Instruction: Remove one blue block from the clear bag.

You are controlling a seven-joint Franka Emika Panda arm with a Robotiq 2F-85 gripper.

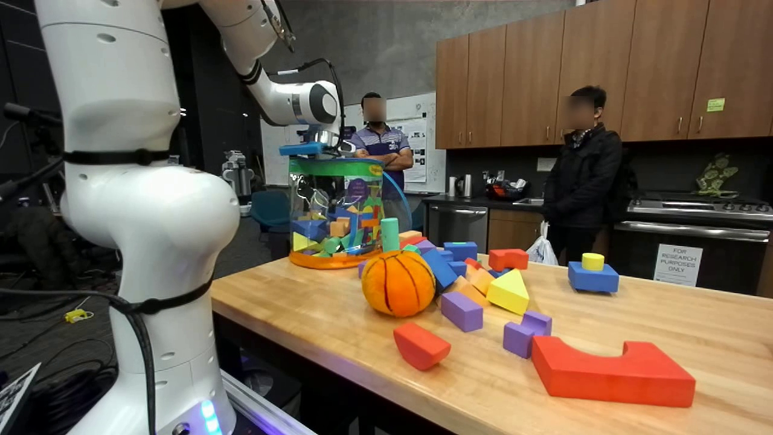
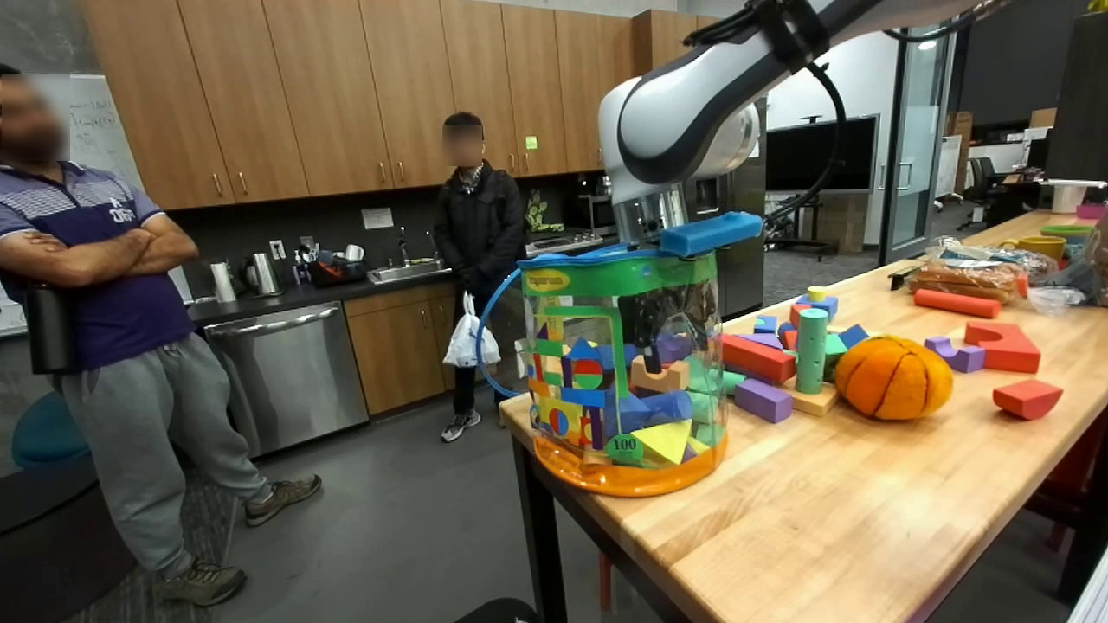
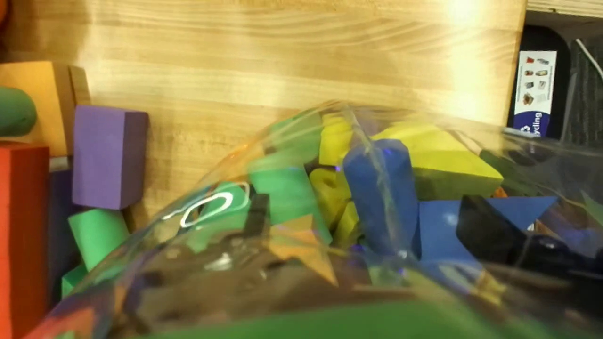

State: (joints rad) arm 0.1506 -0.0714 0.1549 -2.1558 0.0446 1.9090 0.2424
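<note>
1. Wrist view, far left: long red rectangular block (image 3: 23, 245), axis up-down.
2. Purple rectangular block (image 3: 101, 157), same axis, on pale wooden table (image 3: 212, 70).
3. See-through plastic bag with green top band (image 3: 358, 325), upright in both exterior views, multi-coloured blocks inside.
4. Black two-finger gripper (image 3: 367, 202) inside bag, fingers (image 3: 256, 214) spread, released.
5. Blue round-ended block (image 3: 377, 193) in bag, in view between fingers: long axis up-down, rounded end up, top leaning slightly left.
6. Blue angular block (image 3: 438, 230) in bag, just right of it: corner points right. One finger covers part, so can't tell long axis or whether they touch.
</note>
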